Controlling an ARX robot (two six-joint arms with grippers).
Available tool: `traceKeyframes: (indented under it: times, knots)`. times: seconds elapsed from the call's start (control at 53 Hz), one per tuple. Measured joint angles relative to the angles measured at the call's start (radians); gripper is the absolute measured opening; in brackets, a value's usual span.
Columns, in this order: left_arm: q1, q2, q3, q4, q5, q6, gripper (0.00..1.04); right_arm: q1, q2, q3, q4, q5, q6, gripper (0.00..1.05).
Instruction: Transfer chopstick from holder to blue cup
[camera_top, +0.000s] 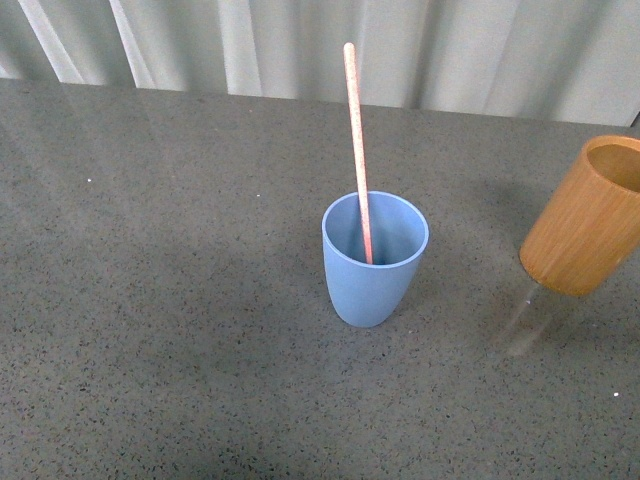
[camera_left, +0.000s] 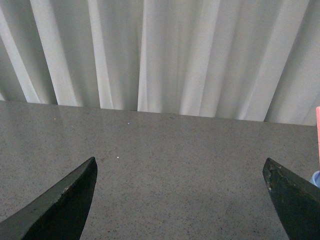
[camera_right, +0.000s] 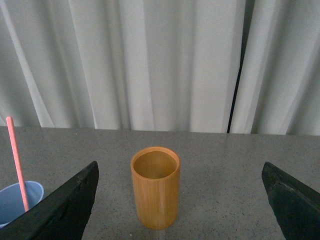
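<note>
The pink chopstick (camera_top: 357, 150) stands inside the light-blue cup (camera_top: 374, 265) near the table's middle, leaning slightly left. The orange-brown holder (camera_top: 585, 215) stands at the right edge of the front view, upright and empty. In the right wrist view the holder (camera_right: 155, 187) sits ahead of my right gripper (camera_right: 179, 186), whose jaws are spread wide apart with nothing held; the blue cup (camera_right: 20, 200) with the chopstick (camera_right: 17, 162) shows off to one side. My left gripper (camera_left: 180, 182) is open over bare table, and a sliver of the chopstick (camera_left: 318, 135) shows at that frame's edge.
The grey speckled tabletop (camera_top: 160, 300) stretches out around both cups. White pleated curtains (camera_top: 300, 45) hang along the table's far edge. Neither arm shows in the front view.
</note>
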Motion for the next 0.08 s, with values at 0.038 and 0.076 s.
traceKeyframes:
  times: [0.038, 0.076]
  knots:
    - [0.0, 0.0, 0.0, 0.0, 0.0, 0.0, 0.98, 0.0, 0.0, 0.0, 0.0, 0.0, 0.0, 0.95]
    - [0.0, 0.0, 0.0, 0.0, 0.0, 0.0, 0.98, 0.0, 0.0, 0.0, 0.0, 0.0, 0.0, 0.95]
